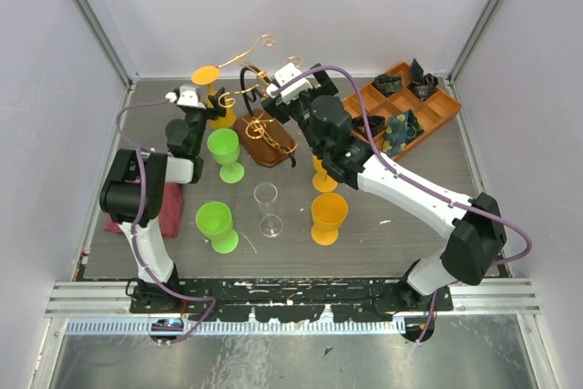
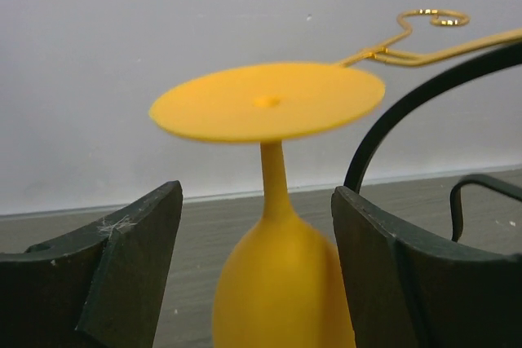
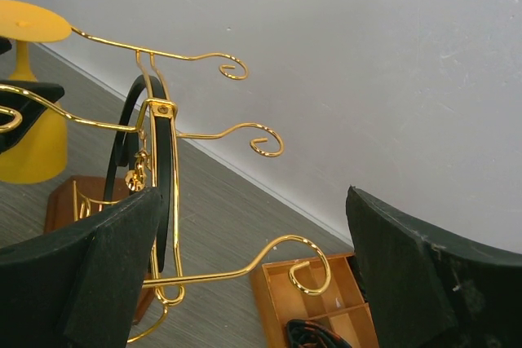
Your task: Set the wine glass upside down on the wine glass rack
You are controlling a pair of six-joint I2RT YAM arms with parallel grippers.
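Note:
A yellow wine glass [image 2: 281, 283] stands upside down, its round foot [image 2: 267, 102] on top at the tip of a gold arm of the wine glass rack [image 1: 260, 125]. My left gripper [image 2: 257, 197] is open around the bowl; a gap shows on the left side and the right finger [image 2: 391, 275] is very close to the bowl. I cannot tell whether the rim touches the table. From above, the left gripper [image 1: 208, 108] is just left of the rack. My right gripper [image 3: 253, 201] is open beside the rack's gold arms [image 3: 245, 270], holding nothing.
Two green glasses [image 1: 224, 154] [image 1: 216, 225], a clear glass [image 1: 267, 207] and two orange glasses [image 1: 328, 218] [image 1: 323, 175] stand in front of the rack. An orange compartment tray [image 1: 437, 111] lies at the back right. A red cloth [image 1: 168, 207] lies by the left arm.

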